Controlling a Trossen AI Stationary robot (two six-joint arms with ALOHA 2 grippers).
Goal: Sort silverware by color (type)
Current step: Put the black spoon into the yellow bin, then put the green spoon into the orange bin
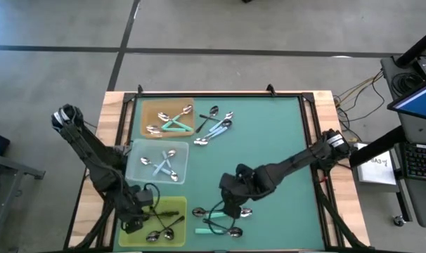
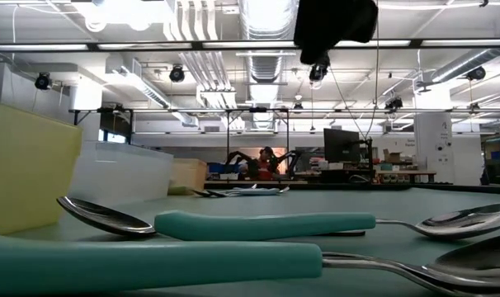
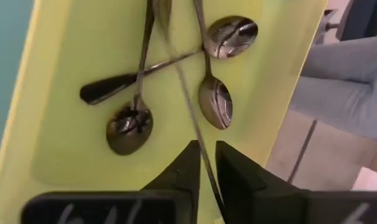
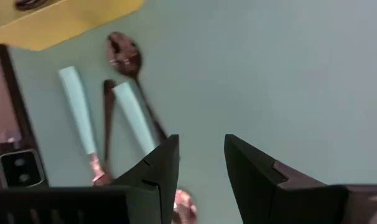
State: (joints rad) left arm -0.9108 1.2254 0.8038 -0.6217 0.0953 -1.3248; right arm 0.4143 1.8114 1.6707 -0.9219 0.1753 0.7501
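Black-handled spoons [image 3: 129, 118] lie in the yellow-green tray [image 1: 172, 211] at the near left. My left gripper [image 3: 206, 163] hovers over that tray, its fingers a narrow gap apart, with one spoon's thin dark handle [image 3: 187, 99] running between them. Mint-handled spoons [image 1: 223, 219] and two dark-handled ones [image 4: 123, 53] lie loose on the mat near the front edge. My right gripper [image 4: 201, 155] hangs open above the mat beside them, nothing between its fingers. In the low view these spoons [image 2: 266, 224] lie flat in front. My left gripper has the thin dark handle [image 3: 201, 152] passing between its fingers, close along one finger's inner edge [image 3: 193, 158]. The fingers slant down over the yellow-green tray. The gap is wider than the handle, and I cannot tell whether either finger touches it.
A brown tray [image 1: 148, 107] with mint spoons stands far left, and a clear tray [image 1: 139, 172] with pale blue spoons stands between it and the yellow-green one. More loose spoons [image 1: 216, 123] lie at the far middle. A person's leg [image 3: 344, 74] shows beyond the table's edge.
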